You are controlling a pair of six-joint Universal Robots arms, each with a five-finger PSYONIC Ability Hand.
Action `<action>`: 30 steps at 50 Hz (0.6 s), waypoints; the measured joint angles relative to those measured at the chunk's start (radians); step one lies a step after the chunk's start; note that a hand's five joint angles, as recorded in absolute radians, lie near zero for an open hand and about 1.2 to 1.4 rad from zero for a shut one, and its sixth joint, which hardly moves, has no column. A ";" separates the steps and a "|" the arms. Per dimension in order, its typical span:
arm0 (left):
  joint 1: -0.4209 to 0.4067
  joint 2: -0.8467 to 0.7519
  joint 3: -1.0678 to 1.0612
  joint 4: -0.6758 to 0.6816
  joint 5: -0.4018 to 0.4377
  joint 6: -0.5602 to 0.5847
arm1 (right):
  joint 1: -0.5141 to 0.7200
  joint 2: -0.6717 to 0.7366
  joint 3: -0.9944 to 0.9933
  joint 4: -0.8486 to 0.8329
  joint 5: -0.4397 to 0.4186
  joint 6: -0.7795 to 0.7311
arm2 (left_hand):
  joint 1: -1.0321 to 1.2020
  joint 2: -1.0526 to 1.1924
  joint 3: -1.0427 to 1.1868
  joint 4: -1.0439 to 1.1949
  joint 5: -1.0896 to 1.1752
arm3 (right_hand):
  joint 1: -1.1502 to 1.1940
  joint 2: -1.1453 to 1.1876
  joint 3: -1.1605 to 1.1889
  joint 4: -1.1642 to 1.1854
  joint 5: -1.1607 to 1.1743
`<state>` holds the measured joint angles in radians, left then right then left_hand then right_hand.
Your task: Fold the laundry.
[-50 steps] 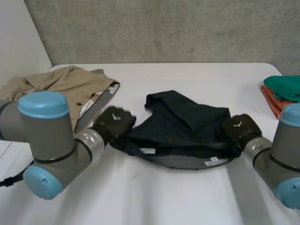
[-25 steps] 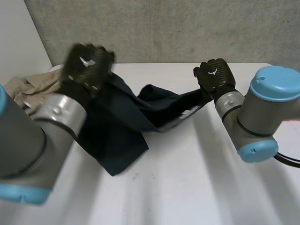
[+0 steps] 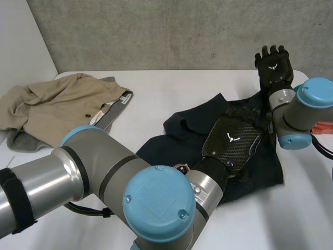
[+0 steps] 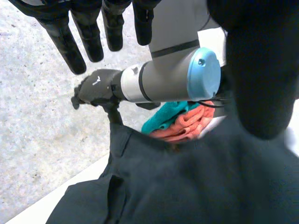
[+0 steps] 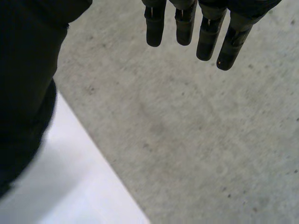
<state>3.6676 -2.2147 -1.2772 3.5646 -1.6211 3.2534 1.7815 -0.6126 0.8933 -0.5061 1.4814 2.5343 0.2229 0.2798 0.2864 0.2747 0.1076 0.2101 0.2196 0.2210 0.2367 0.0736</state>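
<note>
A dark navy garment lies crumpled on the white table, right of the middle. My left hand hovers over its right half, fingers straight and apart, holding nothing; the garment spreads below its palm. My right hand is raised above the garment's far right corner, fingers straight and empty in front of the concrete wall. From the left wrist, the right hand shows beyond my fingertips, with a narrow strip of the dark cloth reaching up just beneath it.
A beige garment lies bunched at the table's far left. Folded teal and orange cloths sit at the right edge behind my right arm. My left arm crosses the front of the table.
Both hands have opened and let go of the dark garment, which has dropped onto the table further right. The left arm swung right over it; the right hand rose.
</note>
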 measured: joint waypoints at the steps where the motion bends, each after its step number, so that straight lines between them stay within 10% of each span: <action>1: 0.000 0.000 0.000 0.000 0.000 0.000 | 0.000 0.000 0.000 0.000 0.000 0.000 | 0.000 0.000 0.000 0.000 0.000 | 0.000 0.000 0.000 0.000 0.000; 30: 0.480 0.410 -0.512 -0.361 0.007 0.269 | -0.016 -0.723 0.616 0.913 -0.031 -0.026 | 0.131 0.069 0.060 0.076 0.071 | 0.017 0.020 0.019 0.010 0.009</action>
<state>4.1477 -1.8052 -1.7889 3.2036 -1.6144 3.5224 1.7652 -1.3358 1.5089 0.4073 1.4500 2.5079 0.3539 0.3486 0.3468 0.3510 0.1789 0.2267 0.2397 0.2399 0.2468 0.0829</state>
